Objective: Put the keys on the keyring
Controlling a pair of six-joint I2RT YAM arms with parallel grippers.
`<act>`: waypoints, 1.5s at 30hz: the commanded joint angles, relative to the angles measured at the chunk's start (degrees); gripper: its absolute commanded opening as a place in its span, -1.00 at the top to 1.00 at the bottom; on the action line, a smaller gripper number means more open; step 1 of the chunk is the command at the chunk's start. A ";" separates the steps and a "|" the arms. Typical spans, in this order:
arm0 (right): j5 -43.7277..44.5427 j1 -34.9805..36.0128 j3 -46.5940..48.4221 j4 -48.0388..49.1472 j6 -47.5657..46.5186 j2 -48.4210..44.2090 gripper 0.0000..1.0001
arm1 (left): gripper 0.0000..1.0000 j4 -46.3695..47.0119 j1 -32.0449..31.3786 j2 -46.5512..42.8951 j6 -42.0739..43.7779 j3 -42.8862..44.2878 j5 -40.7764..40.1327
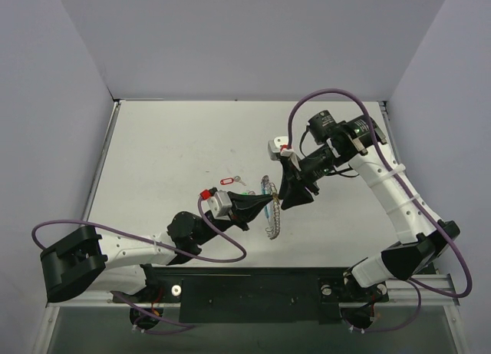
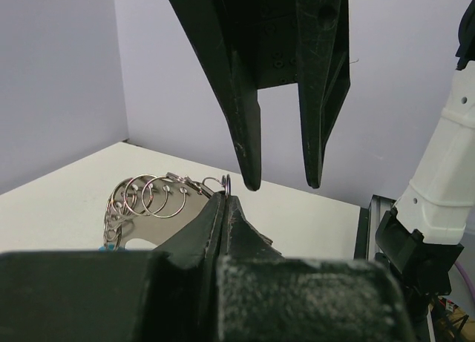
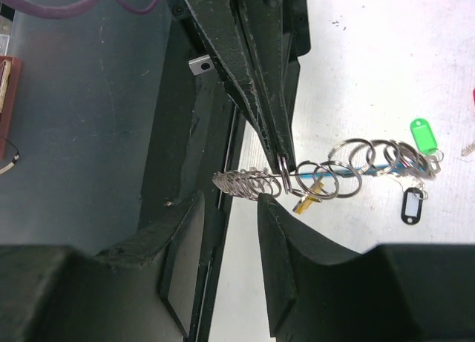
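Observation:
The keyring [image 1: 273, 225] is a long coil of silvery wire, lifted off the table near its middle. My left gripper [image 1: 265, 208] is shut on one loop of the coil [image 2: 226, 185]. In the right wrist view the keyring [image 3: 349, 164] runs sideways with a blue segment [image 3: 375, 166] inside it. My right gripper [image 3: 228, 199] is open, its fingertips just short of the coil's tight end, touching nothing. A brass key [image 3: 307, 202] hangs under the coil. A green tag [image 3: 421, 134] and a black tag [image 3: 412, 207] lie by its far end. The red-tagged key [image 1: 225, 180] lies apart on the table.
The black base rail [image 1: 253, 286] runs along the table's near edge. Purple cables [image 1: 222, 250] loop off each arm. Grey walls close the table at the back and both sides.

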 commanded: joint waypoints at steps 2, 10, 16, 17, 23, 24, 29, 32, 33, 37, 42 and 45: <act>0.54 -1.15 4.25 -0.98 3.51 -1.83 0.37 | 1.00 22.63 0.26 -1.02 -0.24 3.12 -0.23; 0.19 -0.80 2.76 0.86 5.10 -1.13 0.36 | 1.00 22.63 0.26 -0.85 -0.33 3.65 1.88; 0.46 -0.09 2.76 1.04 5.27 -0.25 0.36 | 1.00 22.63 0.26 -0.85 -0.42 4.18 2.41; 0.46 -0.09 2.85 1.13 5.27 -0.07 0.36 | 1.00 22.63 0.26 -0.85 -0.50 4.27 2.41; 1.07 -0.09 3.20 1.04 5.27 -0.07 0.35 | 1.00 22.45 0.26 -0.85 -0.77 4.27 2.58; 0.90 -0.01 3.12 1.13 5.27 0.02 0.35 | 1.00 22.45 0.26 -0.93 -0.68 4.27 2.58; 0.89 0.96 3.03 1.04 5.10 0.54 0.34 | 1.00 22.36 0.26 -0.76 -0.77 4.53 2.76; 0.98 1.05 3.81 1.04 5.36 0.72 0.34 | 1.00 22.28 0.26 -0.67 -0.77 4.62 2.76; 1.24 0.96 4.08 0.87 5.36 0.37 0.36 | 1.00 22.27 0.26 -0.85 -0.68 4.53 2.76; 2.47 -0.35 5.57 0.43 4.40 -1.21 0.36 | 1.00 21.84 0.53 -1.29 -0.59 4.09 2.93; 2.57 -0.53 5.93 -5.01 -7.70 -2.97 0.28 | 1.00 18.51 1.93 -3.04 -1.56 3.56 6.87; 2.30 0.52 7.15 -9.84 -17.28 -2.10 0.27 | 1.00 15.87 4.12 -4.53 -3.31 3.39 10.66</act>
